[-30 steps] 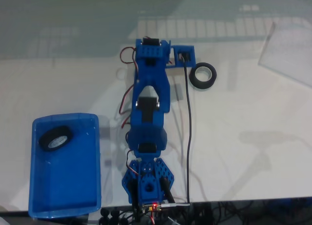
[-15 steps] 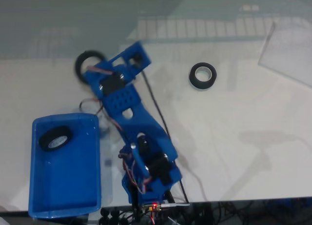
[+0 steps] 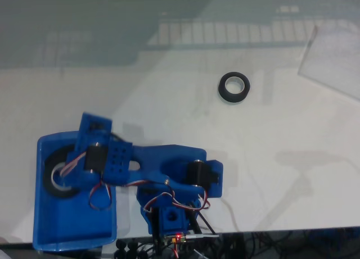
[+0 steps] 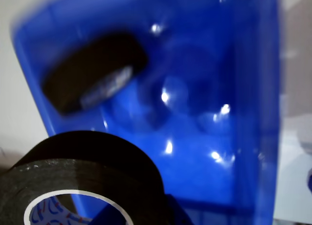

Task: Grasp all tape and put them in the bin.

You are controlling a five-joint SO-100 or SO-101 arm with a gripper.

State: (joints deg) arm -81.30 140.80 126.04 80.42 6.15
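Observation:
My gripper (image 3: 64, 175) hangs over the bright blue bin (image 3: 67, 219) at the left of the fixed view, shut on a black tape roll (image 3: 50, 177) with a whitish core. The arm hides part of that roll. The wrist view has the held tape (image 4: 83, 161) close in the lower left, above the inside of the bin (image 4: 204, 112). A second tape roll (image 4: 92, 71) lies tilted on the bin floor. Another tape roll (image 3: 233, 87) lies flat on the white table, far to the upper right of the arm.
The arm's base (image 3: 169, 217) with red and black wires sits at the table's front edge, right beside the bin. A clear plastic sheet (image 3: 332, 62) lies at the far right. Dark cables run along the bottom edge.
The arm has swung left and down, from pointing away from the base to over the bin, carrying a tape roll with it. The roll on the table has not moved.

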